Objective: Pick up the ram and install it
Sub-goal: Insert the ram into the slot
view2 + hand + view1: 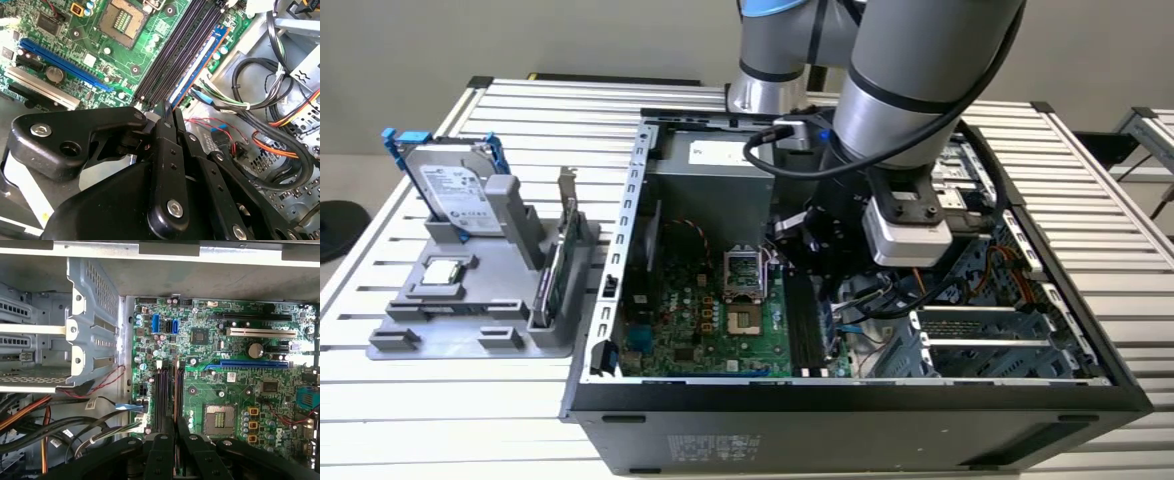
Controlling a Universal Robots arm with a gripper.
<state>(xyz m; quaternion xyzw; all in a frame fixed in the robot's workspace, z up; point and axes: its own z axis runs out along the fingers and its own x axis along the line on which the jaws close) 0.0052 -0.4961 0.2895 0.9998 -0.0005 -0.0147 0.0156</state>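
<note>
1. In the exterior view, your tool (790,265) sits low inside the case (630,200), over the motherboard (707,310)
2. In the second wrist view, the ram (200,65) stands edge-up along a slot, with the tool seemingly pinched on it
3. In the first wrist view, judge the ram light, stiff and fragile; grip its flat faces mid-length

A big worktop (1107,215) made of silver metal slats holds everything. In the exterior view, an open black computer case (854,410) sits on it, from the middle out to 3 o'clock. At 9 o'clock, just beside the case, a grey plastic holder (467,310) lies flat on the slats. A hard drive (454,190) stands upright in the holder at about 10 o'clock.
</note>
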